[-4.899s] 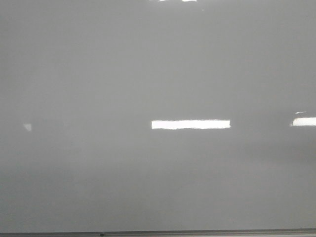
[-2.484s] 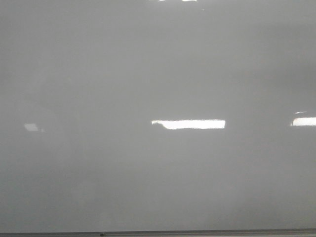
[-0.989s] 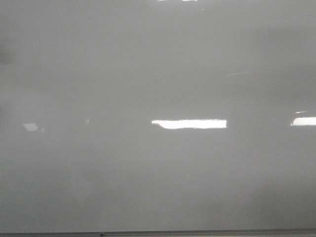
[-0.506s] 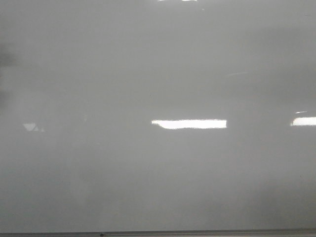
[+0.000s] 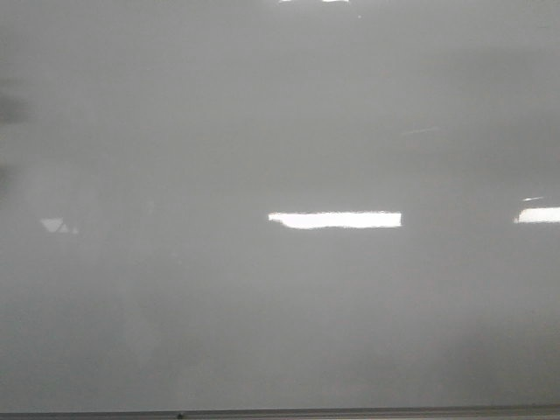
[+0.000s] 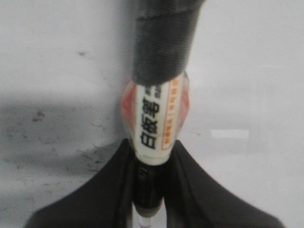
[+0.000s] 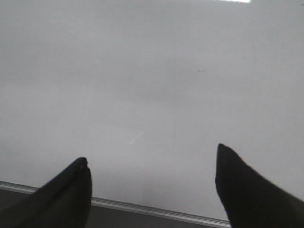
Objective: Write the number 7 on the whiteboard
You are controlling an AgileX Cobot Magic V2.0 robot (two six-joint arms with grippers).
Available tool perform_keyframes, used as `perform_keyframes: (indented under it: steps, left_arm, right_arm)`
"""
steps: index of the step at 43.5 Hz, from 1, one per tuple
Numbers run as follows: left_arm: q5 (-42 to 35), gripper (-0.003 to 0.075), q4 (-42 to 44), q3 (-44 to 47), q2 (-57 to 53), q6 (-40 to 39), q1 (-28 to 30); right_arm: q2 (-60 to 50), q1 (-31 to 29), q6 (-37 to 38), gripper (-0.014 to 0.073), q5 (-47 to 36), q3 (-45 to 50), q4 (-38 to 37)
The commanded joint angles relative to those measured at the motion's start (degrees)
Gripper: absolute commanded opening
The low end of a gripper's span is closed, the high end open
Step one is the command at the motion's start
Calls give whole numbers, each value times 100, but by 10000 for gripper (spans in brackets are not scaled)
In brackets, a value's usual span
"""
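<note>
The whiteboard (image 5: 280, 297) fills the front view, glossy pale grey with a thin grey edge along the bottom. No number 7 shows on it. Neither gripper appears in the front view; a dim dark smudge lies at its left edge. In the left wrist view my left gripper (image 6: 151, 156) is shut on a marker (image 6: 154, 118), white and orange with black printed characters and a black taped upper part, pointing at the whiteboard (image 6: 247, 71). In the right wrist view my right gripper (image 7: 151, 164) is open and holds nothing, its fingers spread before the whiteboard (image 7: 152, 85).
Bright rectangular light reflections (image 5: 334, 220) lie on the board in the front view. The board's grey frame edge (image 7: 142, 207) runs just behind the right fingers. Faint dark smudges (image 6: 38, 115) mark the board near the marker.
A dim dark shadow has appeared at the front view's left edge. The small reflection at the left has changed shape slightly. Otherwise the board looks the same.
</note>
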Motion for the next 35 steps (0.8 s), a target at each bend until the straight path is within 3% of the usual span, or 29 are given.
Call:
perform_keyframes:
  steps: [1, 8, 16, 23, 35]
  left_arm:
    - [-61, -21, -47, -184, -419, -24, -7]
    - [842, -20, -9, -378, -884, 139, -17]
    - [2595, -20, -33, -939, -1177, 1185, -234]
    - [3964, -20, -129, -1521, -1187, 2033, -836]
    - [4371, -20, -591, -1851, -965, 3250, -2406]
  right_arm:
    - [33, 13, -61, 563, -500, -196, -4]
    - [45, 13, -55, 563, -354, -459, 116]
    - [278, 8, 47, 563, 350, -956, 139]
    - [683, 8, -20, 563, 717, -1276, 139]
    - [1428, 46, -595, 563, 1183, -1559, 277]
